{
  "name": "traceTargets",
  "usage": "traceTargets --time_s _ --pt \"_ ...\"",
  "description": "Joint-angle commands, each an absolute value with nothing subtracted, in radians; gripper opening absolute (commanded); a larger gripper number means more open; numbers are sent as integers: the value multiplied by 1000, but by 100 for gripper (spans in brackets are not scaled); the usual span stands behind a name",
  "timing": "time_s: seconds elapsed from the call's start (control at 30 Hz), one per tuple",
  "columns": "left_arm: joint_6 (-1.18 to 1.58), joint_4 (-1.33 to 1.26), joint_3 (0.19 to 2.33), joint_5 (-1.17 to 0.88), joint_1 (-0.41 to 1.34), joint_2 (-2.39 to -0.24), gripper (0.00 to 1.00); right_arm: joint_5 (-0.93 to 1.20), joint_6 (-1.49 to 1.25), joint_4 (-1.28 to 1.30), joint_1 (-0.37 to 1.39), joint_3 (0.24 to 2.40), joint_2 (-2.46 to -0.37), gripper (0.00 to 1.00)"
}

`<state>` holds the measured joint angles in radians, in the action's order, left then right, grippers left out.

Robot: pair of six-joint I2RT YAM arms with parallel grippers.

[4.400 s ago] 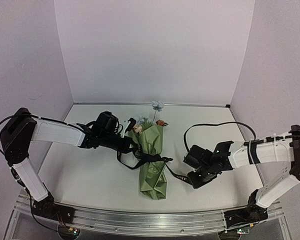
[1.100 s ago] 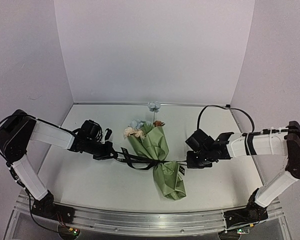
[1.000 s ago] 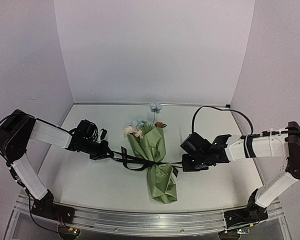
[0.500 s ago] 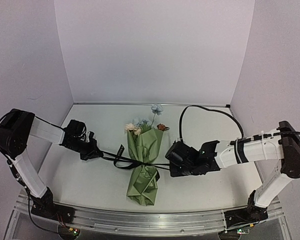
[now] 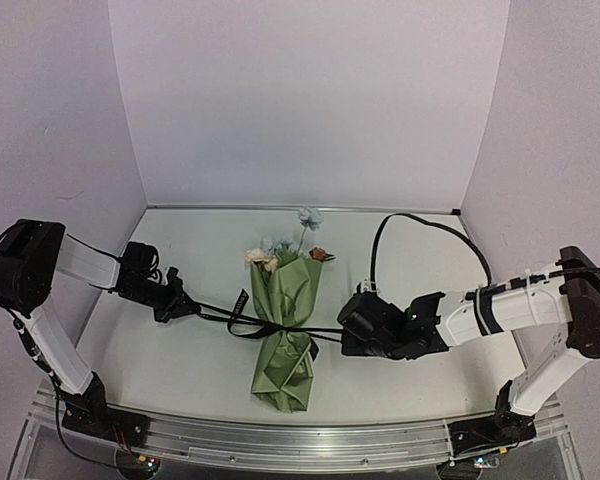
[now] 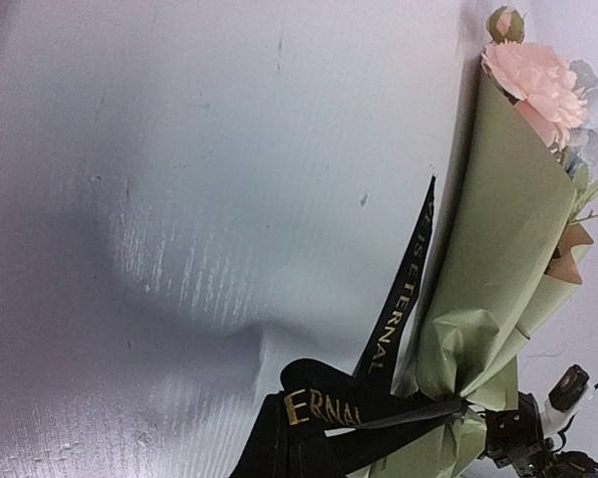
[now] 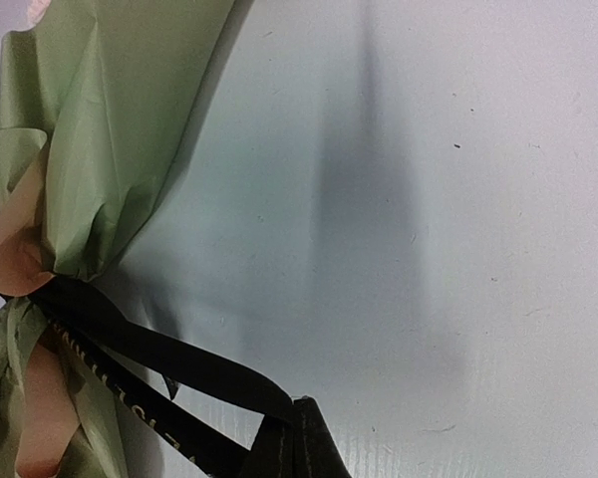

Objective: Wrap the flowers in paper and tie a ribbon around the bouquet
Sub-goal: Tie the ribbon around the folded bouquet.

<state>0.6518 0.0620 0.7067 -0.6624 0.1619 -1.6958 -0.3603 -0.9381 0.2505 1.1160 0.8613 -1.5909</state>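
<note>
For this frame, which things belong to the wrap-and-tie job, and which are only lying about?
Part of the job: bouquet; ribbon cinched round its waist; left gripper and right gripper, each shut on a ribbon end.
Not part of it: table; black cable looping above the right arm.

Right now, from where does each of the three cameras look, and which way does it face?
Top external: above and behind the arm bases, facing down over the table; both arms show, left gripper and right gripper each shut on the ribbon.
Left wrist: low over the table, facing the bouquet; own fingertips visible at the bottom edge.
Right wrist: low, facing the bouquet's tied waist from the opposite side; own fingertips visible at the bottom edge.
Shared: all views see bouquet and ribbon.
</note>
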Motion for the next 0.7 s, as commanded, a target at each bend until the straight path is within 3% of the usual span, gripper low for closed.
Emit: traceTargets --time_s 0.0,0.37,0.67 --pt "629 65 732 -425 68 -1672 0 -509 -849 567 1085 868 -1567 0" --pt "682 10 683 -480 -38 -1655 0 -422 -933 544 1036 740 -1526 0" --pt "580 53 792 -497 114 -1673 0 -185 -588 567 1032 1096 -1657 0"
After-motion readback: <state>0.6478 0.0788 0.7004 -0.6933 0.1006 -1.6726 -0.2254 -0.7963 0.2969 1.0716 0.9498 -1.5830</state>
